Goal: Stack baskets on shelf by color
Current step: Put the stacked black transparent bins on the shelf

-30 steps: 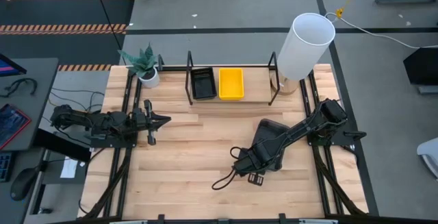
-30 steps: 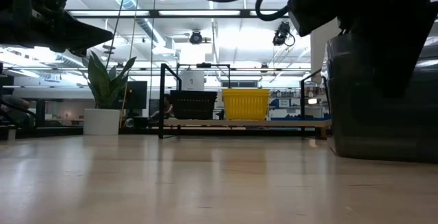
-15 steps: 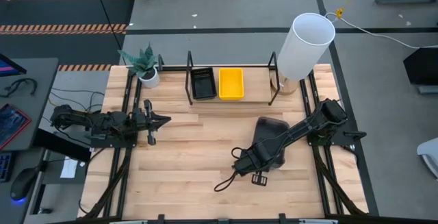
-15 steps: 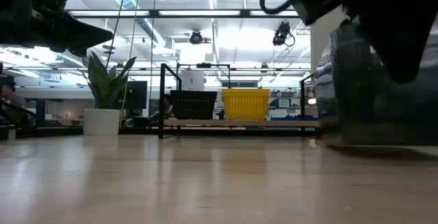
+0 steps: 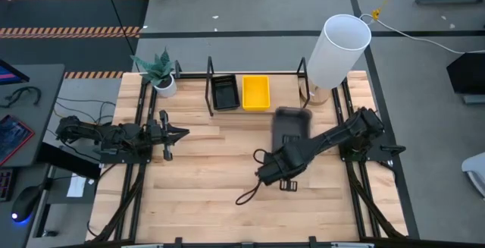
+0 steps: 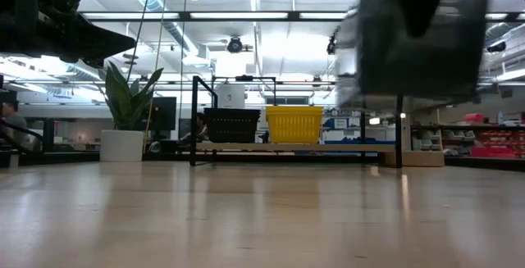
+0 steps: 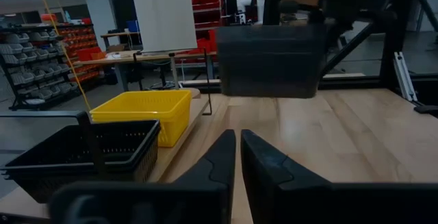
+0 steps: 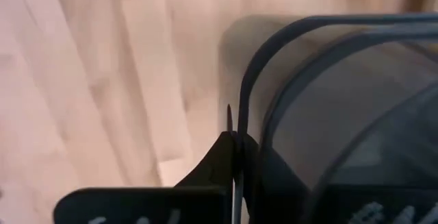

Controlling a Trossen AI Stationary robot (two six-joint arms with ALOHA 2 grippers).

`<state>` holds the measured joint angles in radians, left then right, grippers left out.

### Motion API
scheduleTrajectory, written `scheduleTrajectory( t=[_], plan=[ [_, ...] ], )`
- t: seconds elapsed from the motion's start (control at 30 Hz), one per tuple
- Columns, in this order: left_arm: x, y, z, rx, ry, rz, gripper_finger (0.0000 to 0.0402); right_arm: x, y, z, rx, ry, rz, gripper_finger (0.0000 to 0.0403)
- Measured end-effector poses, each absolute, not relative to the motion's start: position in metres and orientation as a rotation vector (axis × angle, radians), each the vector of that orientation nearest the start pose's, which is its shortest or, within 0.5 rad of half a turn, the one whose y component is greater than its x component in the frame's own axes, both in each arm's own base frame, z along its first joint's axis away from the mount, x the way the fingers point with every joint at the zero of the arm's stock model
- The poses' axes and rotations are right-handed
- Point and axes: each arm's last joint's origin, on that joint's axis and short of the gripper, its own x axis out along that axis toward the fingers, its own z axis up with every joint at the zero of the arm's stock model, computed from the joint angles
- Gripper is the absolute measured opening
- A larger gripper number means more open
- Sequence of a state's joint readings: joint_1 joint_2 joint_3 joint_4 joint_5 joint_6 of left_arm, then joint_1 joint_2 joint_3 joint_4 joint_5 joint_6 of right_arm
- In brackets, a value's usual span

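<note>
Right gripper (image 8: 236,157) is pinched tight on the rim of a dark grey basket (image 5: 292,124), carrying it clear above the wooden table (image 5: 204,187), right of centre and just in front of the shelf (image 5: 254,111). Left gripper (image 5: 179,133) waits at the left side, fingers together and empty. On the shelf, a black slatted basket (image 5: 224,92) sits beside a yellow basket (image 5: 255,92). A tall white cylinder (image 5: 337,51) stands far right, with a potted plant (image 5: 159,71) far left.

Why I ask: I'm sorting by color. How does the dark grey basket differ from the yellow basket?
The dark grey basket is larger, held off the table by the right gripper; the yellow basket is smaller and sits on the shelf. Both are fairly deep rectangular baskets.
</note>
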<state>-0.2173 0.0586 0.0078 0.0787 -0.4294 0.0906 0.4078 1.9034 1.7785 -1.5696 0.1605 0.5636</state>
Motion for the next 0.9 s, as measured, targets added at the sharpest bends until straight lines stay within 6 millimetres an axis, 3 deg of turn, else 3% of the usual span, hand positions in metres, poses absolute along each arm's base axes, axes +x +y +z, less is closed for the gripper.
scheduleTrajectory(
  t=[0.47, 0.77, 0.9],
  plan=[
    [0.099, -0.009, 0.169, 0.081, -0.017, 0.213, 0.0032, 0.331, 0.062, 0.312, -0.129, 1.540, -0.253, 0.0016],
    [0.099, -0.009, 0.169, 0.081, -0.018, 0.213, 0.0034, 0.315, 0.019, 0.341, -0.111, 1.468, -0.284, 0.0016],
    [0.099, -0.009, 0.169, 0.081, -0.018, 0.213, 0.0028, 0.312, -0.002, 0.346, -0.096, 1.467, -0.303, 0.0016]
  ],
)
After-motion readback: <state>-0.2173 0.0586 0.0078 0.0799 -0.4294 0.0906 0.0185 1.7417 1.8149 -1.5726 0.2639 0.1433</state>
